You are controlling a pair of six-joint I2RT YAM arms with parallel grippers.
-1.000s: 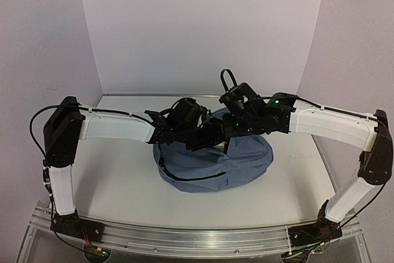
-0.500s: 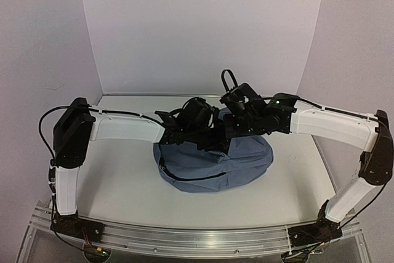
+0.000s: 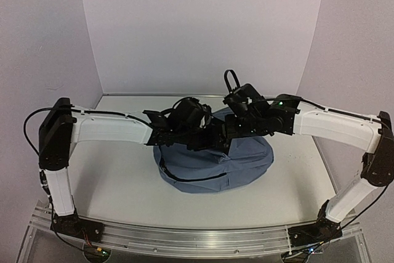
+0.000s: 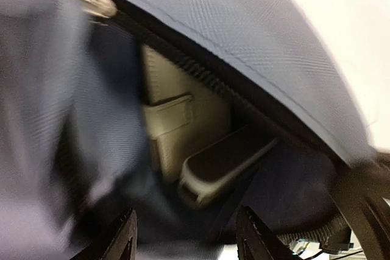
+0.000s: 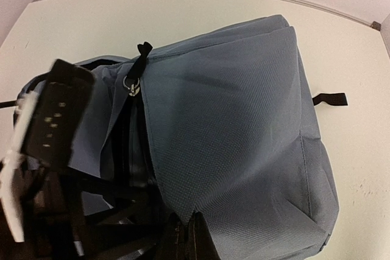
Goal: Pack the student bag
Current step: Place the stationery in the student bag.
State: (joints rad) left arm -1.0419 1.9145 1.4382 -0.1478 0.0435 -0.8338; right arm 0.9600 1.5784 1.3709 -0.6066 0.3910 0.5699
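Shifted leftward: left gripper [image 4: 186,223], parted, inside student bag [image 3: 209,167] opening | right gripper [image 5: 187,235] clamped on its fabric.

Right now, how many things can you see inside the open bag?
2. A beige flat item stands against the inner wall of the bag; a dark case with a pale rim lies in front of it. More may be hidden deeper.

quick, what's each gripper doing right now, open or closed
Left gripper: open, fingers apart at the mouth of the backpack.
Right gripper: closed, pinching the backpack fabric.
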